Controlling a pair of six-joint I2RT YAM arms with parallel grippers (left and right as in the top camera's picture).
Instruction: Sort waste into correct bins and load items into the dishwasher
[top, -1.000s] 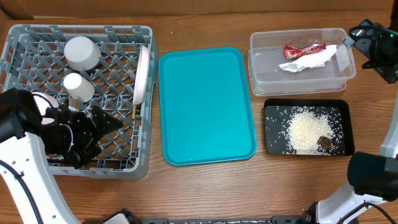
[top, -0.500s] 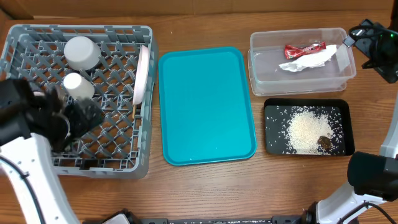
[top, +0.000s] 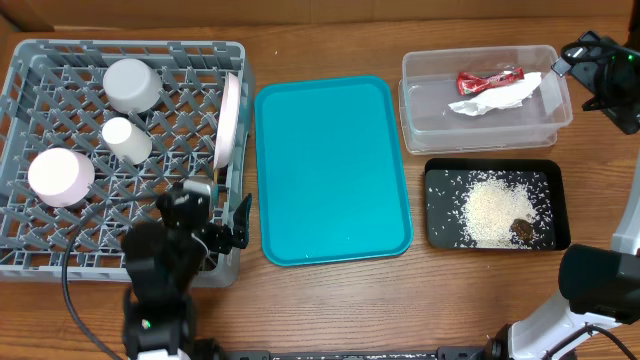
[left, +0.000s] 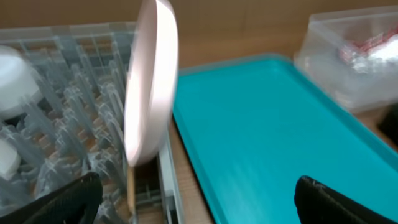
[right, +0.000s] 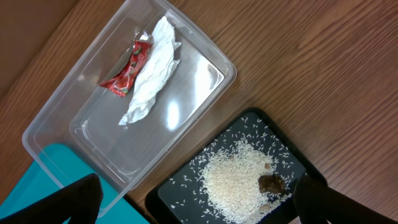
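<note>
The grey dish rack (top: 60, 255) holds an upturned grey bowl (top: 131, 84), a small white cup (top: 127, 140), a small white bowl (top: 60, 177) and a white plate (top: 229, 120) standing on edge. A chopstick (left: 130, 186) stands below the plate (left: 152, 81). My left gripper (top: 222, 215) is open and empty at the rack's front right corner, its open jaws (left: 199, 208) straddling the rack edge. The clear tub (top: 430, 120) holds the red wrapper (top: 490, 79) and napkin (top: 497, 98). The black tray (top: 440, 225) holds rice (top: 492, 210) and the brown chunk (top: 521, 229). My right gripper (top: 588, 70) is open and empty, high beside the tub.
The flat teal tray (top: 335, 170) lies between the rack and the bins, and shows in the left wrist view (left: 267, 124). The right wrist view shows the tub (right: 205, 93), wrapper (right: 127, 68), napkin (right: 149, 81), rice (right: 242, 177) and chunk (right: 272, 183) from above.
My left arm has swung from over the rack's front left to its front right corner. The small white bowl now sits uncovered in the rack. The right arm has not moved.
</note>
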